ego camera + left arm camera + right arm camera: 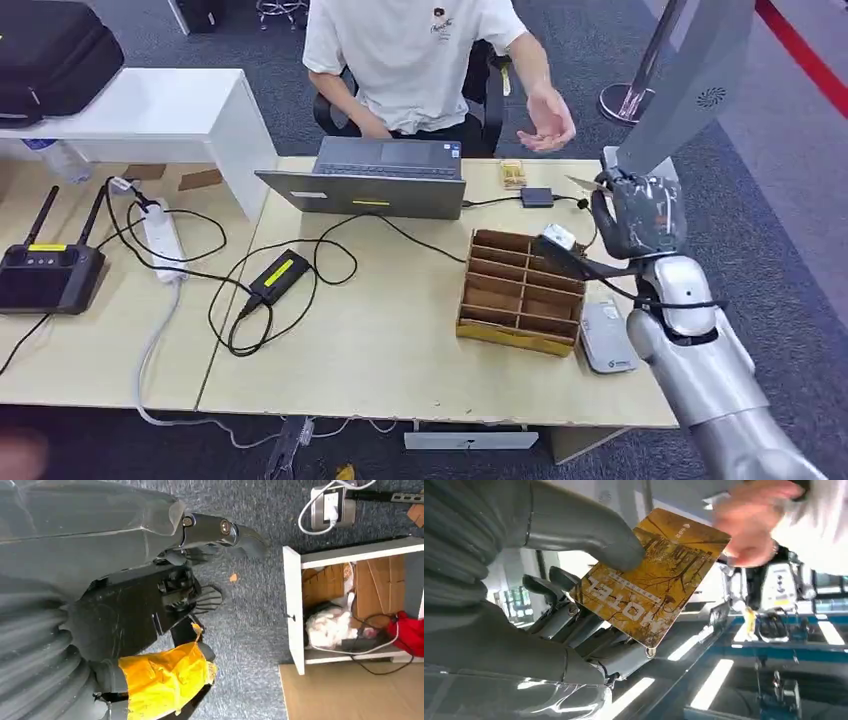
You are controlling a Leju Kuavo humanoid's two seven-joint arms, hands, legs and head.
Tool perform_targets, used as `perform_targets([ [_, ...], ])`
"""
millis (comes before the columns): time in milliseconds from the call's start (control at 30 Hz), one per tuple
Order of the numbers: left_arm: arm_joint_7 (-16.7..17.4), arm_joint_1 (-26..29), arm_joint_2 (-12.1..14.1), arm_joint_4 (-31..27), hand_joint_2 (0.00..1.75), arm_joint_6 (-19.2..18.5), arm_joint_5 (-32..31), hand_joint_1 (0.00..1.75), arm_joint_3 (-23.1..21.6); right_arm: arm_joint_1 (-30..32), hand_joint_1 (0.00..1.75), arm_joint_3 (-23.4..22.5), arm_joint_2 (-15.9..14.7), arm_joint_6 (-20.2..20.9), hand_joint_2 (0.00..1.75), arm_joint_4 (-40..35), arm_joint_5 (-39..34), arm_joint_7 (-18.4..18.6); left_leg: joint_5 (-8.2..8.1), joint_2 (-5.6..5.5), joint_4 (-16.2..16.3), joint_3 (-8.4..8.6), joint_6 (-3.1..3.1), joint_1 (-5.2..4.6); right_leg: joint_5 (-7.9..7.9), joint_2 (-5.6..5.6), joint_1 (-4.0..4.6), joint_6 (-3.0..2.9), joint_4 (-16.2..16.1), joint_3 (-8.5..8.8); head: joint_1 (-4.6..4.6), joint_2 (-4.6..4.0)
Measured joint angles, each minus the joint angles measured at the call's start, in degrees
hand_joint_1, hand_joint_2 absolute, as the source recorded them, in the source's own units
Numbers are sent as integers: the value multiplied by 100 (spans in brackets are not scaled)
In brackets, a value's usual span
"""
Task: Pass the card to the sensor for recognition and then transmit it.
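Wooden counter [400, 340], laptop at 12 o'clock. Right hand [589, 605] raised at 3 o'clock, fingers [569, 622] clamped on card [651, 575], offered toward person's hand [548, 125], likely handover. Left hand [165, 605] hangs, fingers open, holding nothing.

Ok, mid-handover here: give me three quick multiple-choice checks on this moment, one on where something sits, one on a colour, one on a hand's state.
1. Where is the wooden slotted organizer?
A. On the table right of the laptop
B. On the floor
C. On the white shelf

2. What colour is the card?
A. Blue
B. Golden yellow
C. Plain white

3. What is the right hand doing?
A. Hanging free
B. Resting on the table
C. Holding the card

Answers: 1 A, it stands on the table beside the laptop. 2 B, tree print on gold. 3 C, thumb pressed on the card, the person's hand reaching near.
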Motion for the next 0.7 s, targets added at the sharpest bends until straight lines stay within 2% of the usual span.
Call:
perform_targets([
  [100,33,-63,-29,68,175,-13,-101,0,9,-573,175,316,226,241,175,81,129,180,20,-22,0,-3,2,0,2,-19,1,2,-1,0,-2,0],
  [267,98,-139,-114,177,175,-50,-278,0,13,-1136,175,797,622,407,175,315,278,368,45,-57,0,-17,-1,7,15,-49,-1,14,-1,0,0,0],
  [533,170,-220,-234,302,175,-61,-442,0,15,-1581,175,1413,1181,401,175,923,422,512,66,-65,2,-23,15,6,35,-58,-3,23,-8,-3,0,0],
  [567,170,-223,-243,302,175,-61,-440,0,15,-1581,0,1452,1207,387,175,964,422,510,69,-68,2,-25,15,5,38,-60,-4,25,-8,-3,2,0],
  [700,134,-224,-300,313,175,-66,-361,0,39,-1580,0,1561,1255,337,175,1075,413,486,71,-71,4,-30,17,5,46,-62,-5,27,-11,-5,2,0],
])
